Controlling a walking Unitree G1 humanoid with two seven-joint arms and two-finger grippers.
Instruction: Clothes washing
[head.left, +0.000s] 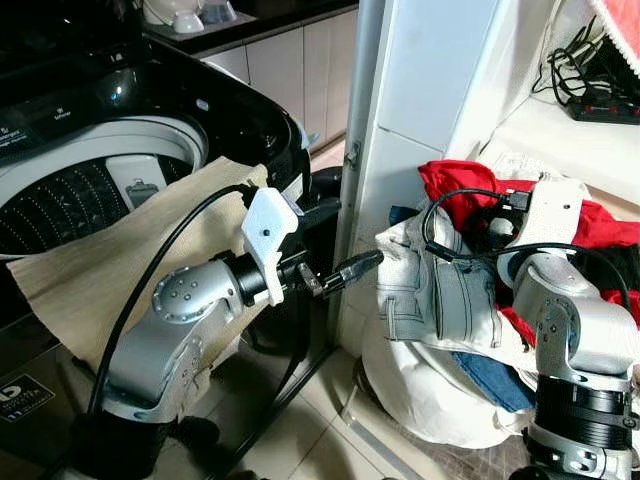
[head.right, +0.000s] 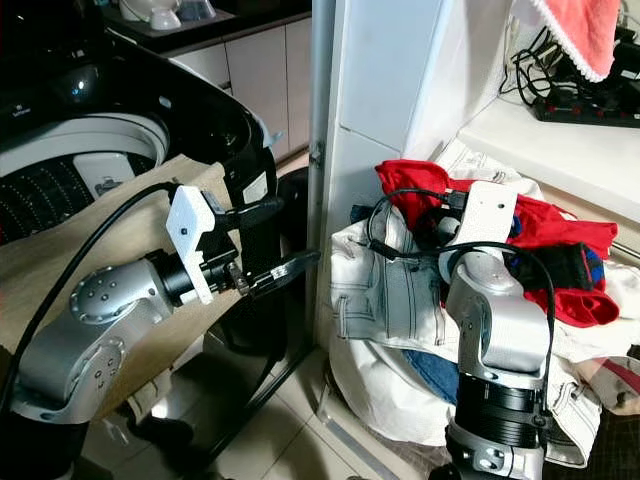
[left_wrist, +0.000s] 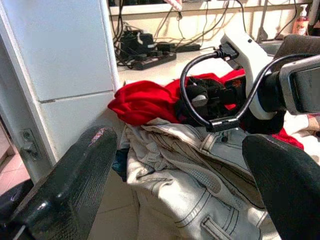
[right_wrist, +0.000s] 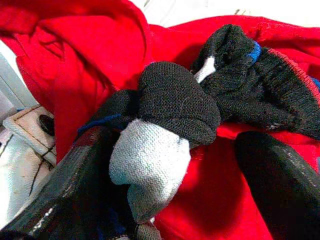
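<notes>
A top-loading washing machine (head.left: 200, 110) stands on the left with its drum (head.left: 70, 200) uncovered, and a beige cloth (head.left: 90, 270) hangs over its front rim. On the right is a laundry pile: white jeans (head.left: 440, 290), a red garment (head.left: 465, 180) and black socks (right_wrist: 260, 85). My left gripper (head.left: 338, 240) is open in the air between the machine and the pile, holding nothing. My right gripper (right_wrist: 180, 150) is pushed into the top of the pile. It is open, with a black-and-grey sock (right_wrist: 170, 110) lying between its fingers against one finger (right_wrist: 75, 190).
A white pillar (head.left: 400, 110) rises between the machine and the pile. Behind the pile, a white ledge (head.left: 560, 135) carries a power strip (head.left: 605, 100) with tangled cables. A pink towel (head.right: 580, 30) hangs above. Cabinets (head.left: 300, 65) stand at the back; the floor (head.left: 300, 430) is tiled.
</notes>
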